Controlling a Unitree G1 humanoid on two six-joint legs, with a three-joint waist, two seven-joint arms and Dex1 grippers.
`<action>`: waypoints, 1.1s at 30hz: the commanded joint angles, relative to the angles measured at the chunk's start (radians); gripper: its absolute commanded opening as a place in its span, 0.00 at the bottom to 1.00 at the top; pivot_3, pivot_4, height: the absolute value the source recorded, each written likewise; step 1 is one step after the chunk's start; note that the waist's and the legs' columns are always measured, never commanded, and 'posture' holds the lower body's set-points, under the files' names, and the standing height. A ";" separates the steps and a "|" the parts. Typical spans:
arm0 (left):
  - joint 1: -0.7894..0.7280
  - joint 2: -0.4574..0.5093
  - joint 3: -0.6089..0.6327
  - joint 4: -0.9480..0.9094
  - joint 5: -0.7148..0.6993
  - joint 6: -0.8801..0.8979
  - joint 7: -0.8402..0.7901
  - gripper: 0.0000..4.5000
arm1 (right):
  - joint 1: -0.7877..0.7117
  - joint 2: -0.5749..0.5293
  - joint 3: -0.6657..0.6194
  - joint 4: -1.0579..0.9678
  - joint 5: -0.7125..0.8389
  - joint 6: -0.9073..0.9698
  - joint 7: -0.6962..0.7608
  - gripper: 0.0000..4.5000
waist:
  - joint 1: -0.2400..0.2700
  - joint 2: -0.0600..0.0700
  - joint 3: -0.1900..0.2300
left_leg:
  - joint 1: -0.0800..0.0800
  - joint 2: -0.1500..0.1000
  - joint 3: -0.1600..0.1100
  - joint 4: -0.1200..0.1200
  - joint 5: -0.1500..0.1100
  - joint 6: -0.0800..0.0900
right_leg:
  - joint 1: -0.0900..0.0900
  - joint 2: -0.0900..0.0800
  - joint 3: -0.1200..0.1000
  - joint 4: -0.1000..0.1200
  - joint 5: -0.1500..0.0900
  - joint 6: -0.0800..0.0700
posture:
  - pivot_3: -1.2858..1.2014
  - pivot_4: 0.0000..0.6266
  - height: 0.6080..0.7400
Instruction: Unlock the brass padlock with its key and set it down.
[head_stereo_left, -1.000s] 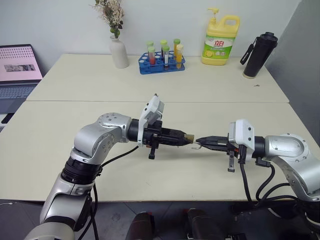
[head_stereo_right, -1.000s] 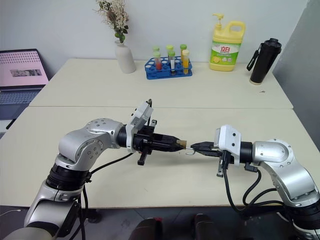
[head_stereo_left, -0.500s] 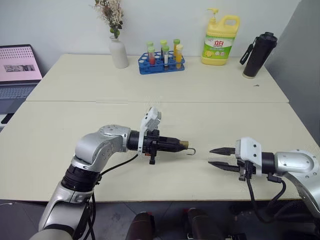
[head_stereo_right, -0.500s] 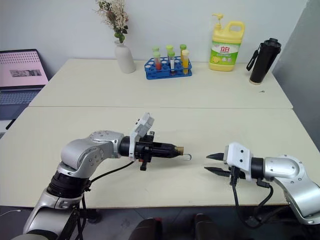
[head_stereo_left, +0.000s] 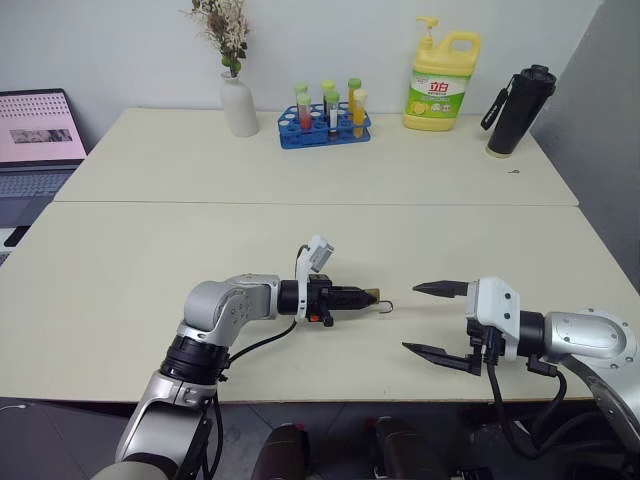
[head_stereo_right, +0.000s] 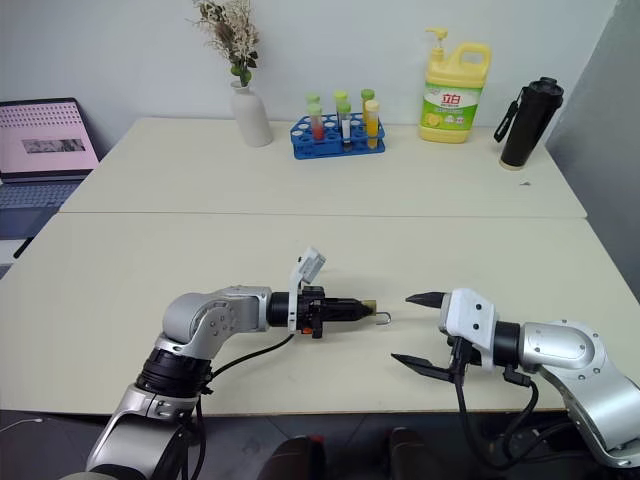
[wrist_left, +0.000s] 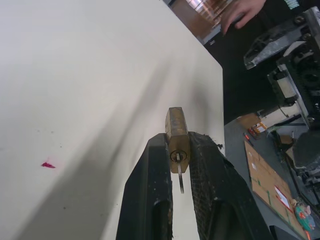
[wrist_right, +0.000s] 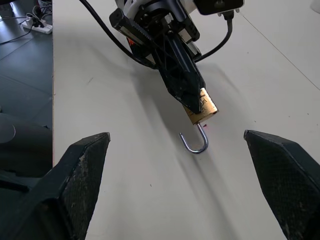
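My left gripper (head_stereo_left: 362, 295) is shut on the brass padlock (head_stereo_left: 370, 294), holding it low over the near table, about in the middle. The lock's body (wrist_left: 176, 122) sits pinched between the two black fingers (wrist_left: 150, 170). Its silver shackle (wrist_right: 196, 142) hangs open like a hook towards my right gripper. A thin silvery key (wrist_left: 179, 180) sticks out of the keyhole on the wrist side. My right gripper (head_stereo_left: 413, 318) stands wide open a short way right of the shackle, touching nothing.
On the far table stand a white vase (head_stereo_left: 238, 105), a blue test-tube rack (head_stereo_left: 322, 125), a yellow detergent bottle (head_stereo_left: 441, 82) and a black flask (head_stereo_left: 517, 108). A laptop (head_stereo_left: 35, 140) sits at far left. A person's hand (wrist_left: 245, 10) shows beyond the table edge.
My right gripper has let go at the shackle, opened wide and drawn back to the right. My left gripper has sunk towards the table with the padlock and rolled.
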 joint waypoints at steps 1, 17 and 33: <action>-0.025 -0.012 -0.007 0.010 0.008 -0.004 -0.004 0.04 | -0.015 -0.004 0.001 -0.027 -0.015 -0.003 -0.013 1.00 | 0.000 0.000 0.000 | 0.000 0.000 0.000 0.000 0.000 0.000 | 0.000 0.000 0.000 0.000 0.000 0.000 | 0.52 0.24 1.00; -0.099 -0.039 0.034 0.076 0.098 -0.097 0.073 0.74 | -0.043 -0.003 0.011 -0.018 -0.020 0.048 -0.037 1.00 | 0.000 0.000 0.000 | 0.000 0.000 0.000 0.000 0.000 0.000 | 0.000 0.000 0.000 0.000 0.000 0.000 | 0.52 0.24 1.00; 0.264 0.318 0.155 -0.402 0.253 -0.584 -0.038 0.74 | -0.041 -0.011 -0.010 0.026 -0.018 0.028 -0.015 1.00 | 0.005 0.000 0.000 | 0.000 0.001 0.001 -0.001 0.000 0.000 | -0.001 -0.004 0.000 -0.001 0.000 0.000 | 0.52 0.24 1.00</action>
